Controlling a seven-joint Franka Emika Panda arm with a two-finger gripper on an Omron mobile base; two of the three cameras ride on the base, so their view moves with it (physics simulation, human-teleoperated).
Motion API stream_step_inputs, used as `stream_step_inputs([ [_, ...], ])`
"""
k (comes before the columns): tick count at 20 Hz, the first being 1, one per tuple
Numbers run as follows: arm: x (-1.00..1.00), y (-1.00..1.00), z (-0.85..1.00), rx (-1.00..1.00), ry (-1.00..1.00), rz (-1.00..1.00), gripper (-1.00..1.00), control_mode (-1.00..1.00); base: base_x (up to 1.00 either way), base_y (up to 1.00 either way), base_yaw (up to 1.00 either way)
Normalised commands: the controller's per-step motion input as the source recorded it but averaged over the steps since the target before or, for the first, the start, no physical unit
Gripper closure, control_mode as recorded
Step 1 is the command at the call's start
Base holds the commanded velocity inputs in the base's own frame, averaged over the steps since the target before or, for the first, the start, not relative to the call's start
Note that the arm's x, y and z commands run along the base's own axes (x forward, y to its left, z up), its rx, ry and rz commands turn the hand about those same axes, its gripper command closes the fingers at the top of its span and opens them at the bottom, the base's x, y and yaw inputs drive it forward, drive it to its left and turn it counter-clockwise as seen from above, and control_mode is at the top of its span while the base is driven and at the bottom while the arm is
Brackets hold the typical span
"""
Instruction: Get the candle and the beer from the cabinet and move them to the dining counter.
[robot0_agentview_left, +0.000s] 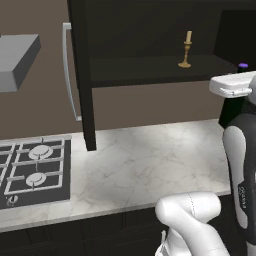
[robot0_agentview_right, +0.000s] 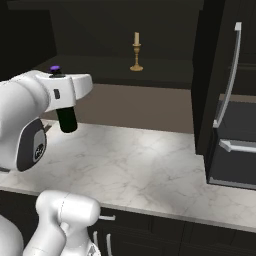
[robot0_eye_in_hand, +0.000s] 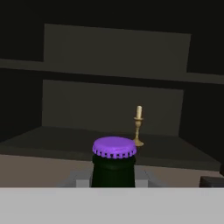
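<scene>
Fingers clamped on the beer (robot0_agentview_right: 66, 119) neck, bottle hanging over marble counter (robot0_agentview_right: 145, 165), clear of cabinet (robot0_agentview_left: 82, 75). Glass: heavy, slick, breakable, so you keep grip high under cap. Candle (robot0_eye_in_hand: 138, 127) at 1 o'clock, on shelf

**Background items**

Marble counter (robot0_agentview_left: 150, 165) runs along the brown wall. Black gas hob (robot0_agentview_left: 32, 172) is inset at its left end, two burners visible. Grey range hood (robot0_agentview_left: 15, 60) hangs above the hob. Dark base drawers (robot0_agentview_right: 200, 240) sit below.
</scene>
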Motion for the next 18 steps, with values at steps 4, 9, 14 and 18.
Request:
stream_step_inputs([
  [4, -0.35, 0.00, 0.00, 0.00, 0.08, 0.00, 1.00, -1.00, 0.00, 0.00, 0.00],
  [9, -0.20, 0.00, 0.00, 0.00, 0.07, 0.00, 1.00, -1.00, 0.00, 0.00, 0.00],
  [14, -0.24, 0.00, -0.02, 0.00, 0.04, 0.00, 1.00, -1.00, 0.00, 0.00, 0.00],
  [18, -0.20, 0.00, -0.02, 0.00, 0.00, 0.00, 1.00, -1.00, 0.00, 0.00, 0.00],
])
